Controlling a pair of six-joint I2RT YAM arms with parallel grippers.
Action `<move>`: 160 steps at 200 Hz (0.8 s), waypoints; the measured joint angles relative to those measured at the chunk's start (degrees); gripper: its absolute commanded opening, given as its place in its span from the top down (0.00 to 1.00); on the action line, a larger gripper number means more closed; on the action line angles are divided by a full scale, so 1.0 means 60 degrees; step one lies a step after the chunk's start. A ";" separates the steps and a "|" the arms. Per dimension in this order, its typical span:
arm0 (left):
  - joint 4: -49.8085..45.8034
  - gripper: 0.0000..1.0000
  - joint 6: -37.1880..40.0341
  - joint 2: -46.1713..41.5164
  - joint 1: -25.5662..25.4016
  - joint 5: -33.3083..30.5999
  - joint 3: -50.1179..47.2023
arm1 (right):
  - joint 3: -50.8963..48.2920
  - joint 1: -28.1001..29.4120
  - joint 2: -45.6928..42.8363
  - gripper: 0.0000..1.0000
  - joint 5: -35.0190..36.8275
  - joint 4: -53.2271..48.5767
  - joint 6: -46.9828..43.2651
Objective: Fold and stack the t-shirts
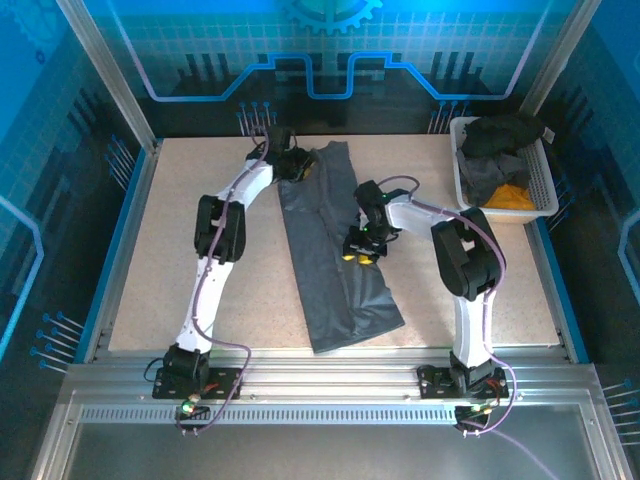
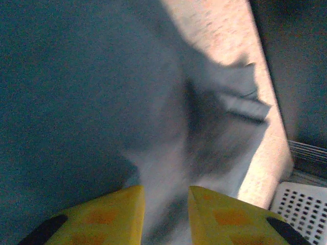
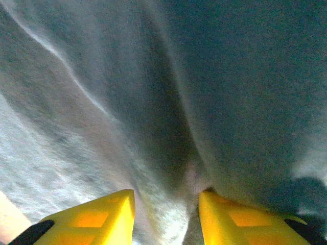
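T-shirt of dark slate-grey cloth (image 1: 335, 270) lies as a long narrow strip down the middle of the pale speckled desk (image 1: 180, 220), between your two arms. Your left gripper (image 1: 293, 166) sits at the strip's far end. On its wrist camera the yellow fingers (image 2: 122, 209) are only narrowly apart, with a blurred band of the grey cloth caught between them. Your right gripper (image 1: 360, 252) meets the strip's right edge about halfway along. On its wrist camera, a raised ridge of the same cloth runs in between its parted fingers (image 3: 102, 217). Beyond and to the right of your right gripper, well apart from it, a white plastic lattice basket (image 1: 458, 175) stands at the desk's far corner. It holds a crumpled black t-shirt (image 1: 505, 130), a lighter grey t-shirt (image 1: 490, 170) and an orange-yellow t-shirt (image 1: 510, 197).
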 measured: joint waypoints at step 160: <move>0.2783 0.88 -0.0849 0.0634 0.0055 0.0339 0.0506 | -0.0696 -0.0310 -0.1814 0.60 -0.0069 0.0051 0.0623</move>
